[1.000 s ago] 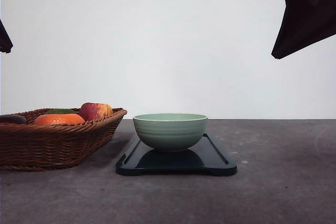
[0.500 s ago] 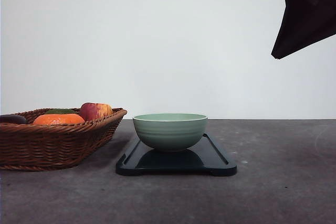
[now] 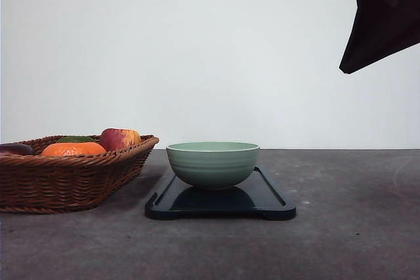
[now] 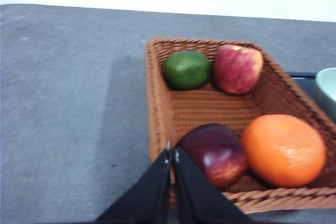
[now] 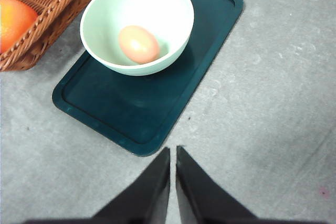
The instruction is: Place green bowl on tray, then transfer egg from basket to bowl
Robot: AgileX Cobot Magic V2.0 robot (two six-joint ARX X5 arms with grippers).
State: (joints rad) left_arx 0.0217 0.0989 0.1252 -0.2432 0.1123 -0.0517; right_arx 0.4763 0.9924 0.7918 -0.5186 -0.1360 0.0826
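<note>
On the tray [image 5: 142, 114] the green bowl [image 5: 137, 24] sits toward the end nearest the basket [image 4: 210, 111], and the egg [image 5: 138, 44] lies inside it, a little off centre. From these views you can judge both parts of the task as done, so the step in hand is only to clear out cleanly.

Your right gripper [image 5: 173, 153] hangs well above the worktop [image 5: 273, 103], at about 5 o'clock from the bowl in its wrist view, with the fingers pressed together and nothing between them. Your left gripper [image 4: 171, 153] is over the basket's near rim, its fingers likewise closed and empty, just beside the dark red fruit [image 4: 215, 153]; the orange [image 4: 283, 150], the apple [image 4: 237, 69] and the green fruit [image 4: 186, 69] lie around it.

To finish well, lift each arm straight up before you swing it home. Keep the left one from dragging across the wicker rim, and keep the right one away from the bowl, since a nudge could roll the egg or shift the bowl on the tray.

Against the earlier front view, the dark tip that showed at the left edge is gone; bowl, tray and basket have not moved.
</note>
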